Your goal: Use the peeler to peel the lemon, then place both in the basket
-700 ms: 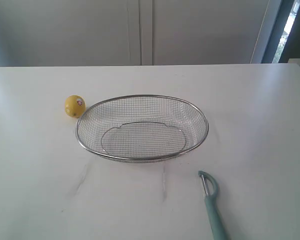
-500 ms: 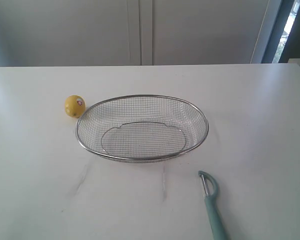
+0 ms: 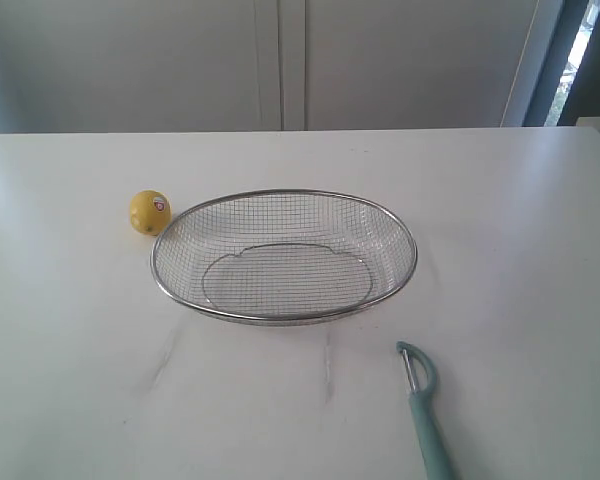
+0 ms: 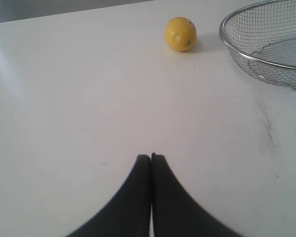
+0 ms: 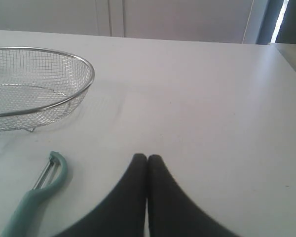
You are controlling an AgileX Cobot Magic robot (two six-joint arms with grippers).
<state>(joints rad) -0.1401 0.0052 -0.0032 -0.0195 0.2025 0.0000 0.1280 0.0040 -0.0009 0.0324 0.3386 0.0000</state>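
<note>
The yellow lemon (image 3: 150, 212) with its red-and-white sticker rests on the white table just left of the wire-mesh basket (image 3: 285, 195), close to its rim. The basket holds nothing. The teal-handled peeler (image 3: 423, 410) lies near the table's front edge, to the right of the basket, blade end toward it. Neither arm shows in the exterior view. My left gripper (image 4: 151, 157) is shut and empty, well short of the lemon (image 4: 180, 33) and basket (image 4: 232, 47). My right gripper (image 5: 147, 158) is shut and empty, beside the peeler (image 5: 37, 195), with the basket (image 5: 86, 86) farther off.
The white table (image 3: 510, 230) spreads wide around the objects, with grey cabinet doors (image 3: 280, 60) behind it. Faint scuff marks (image 3: 165, 355) lie in front of the basket.
</note>
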